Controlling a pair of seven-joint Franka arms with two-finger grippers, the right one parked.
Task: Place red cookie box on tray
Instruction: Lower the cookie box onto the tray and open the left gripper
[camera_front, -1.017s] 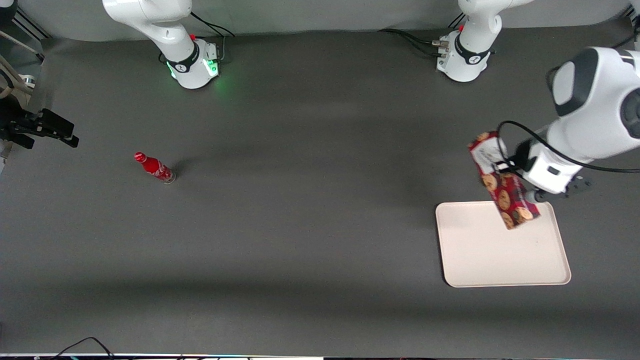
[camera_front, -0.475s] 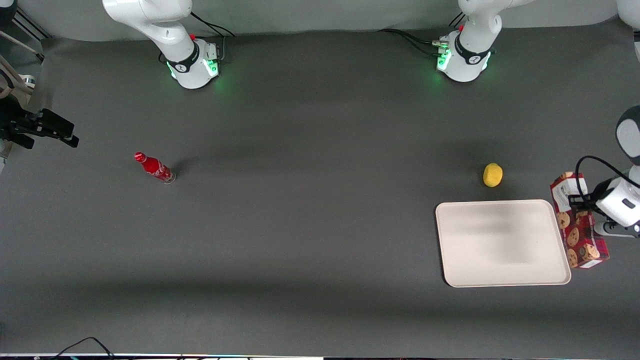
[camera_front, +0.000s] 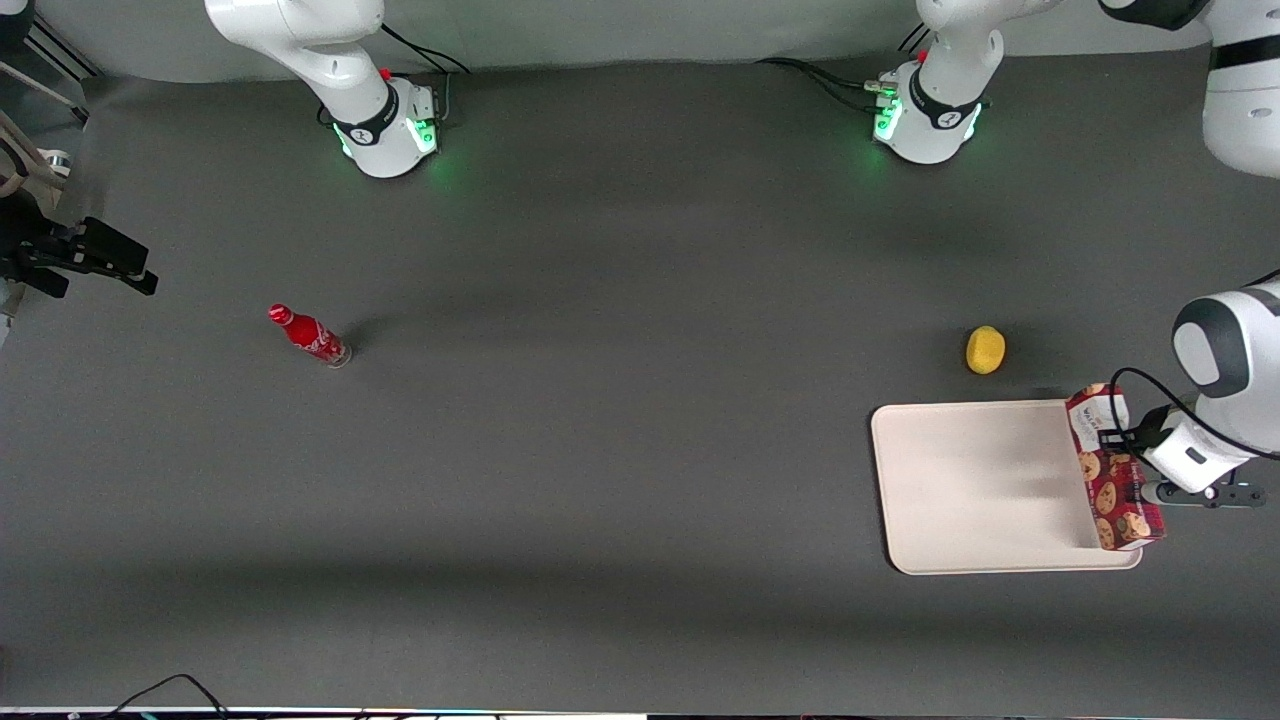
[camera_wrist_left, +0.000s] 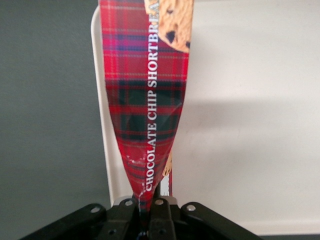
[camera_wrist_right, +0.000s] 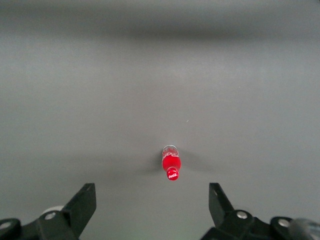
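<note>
From my remote station, front view, scanning across. Small glossy red bottle (camera_front: 309, 336) stands alone on the matte dark grey table mat (camera_front: 620, 450), toward the parked arm's end, wide bare mat all round it. Rounded yellow fruit-like object (camera_front: 985, 350) sits farther from the front camera than the tray, apart from its rim. Large flat cream-white rectangular tray (camera_front: 980, 485), smooth, rounded corners, low raised rim; most of its floor bare. Long narrow red plaid cookie box (camera_front: 1112, 470) is over the tray's edge toward the working arm's end, long axis running along that edge, white-label end pointing away from the front camera, cookie-printed end toward it. I cannot tell whether it touches the tray. The gripper (camera_front: 1135, 462) is at the box's side; in the wrist view the gripper (camera_wrist_left: 147, 202) has its jaws clamped on the box (camera_wrist_left: 147, 100), pinching it thin, with the tray rim (camera_wrist_left: 102, 110) under it.
</note>
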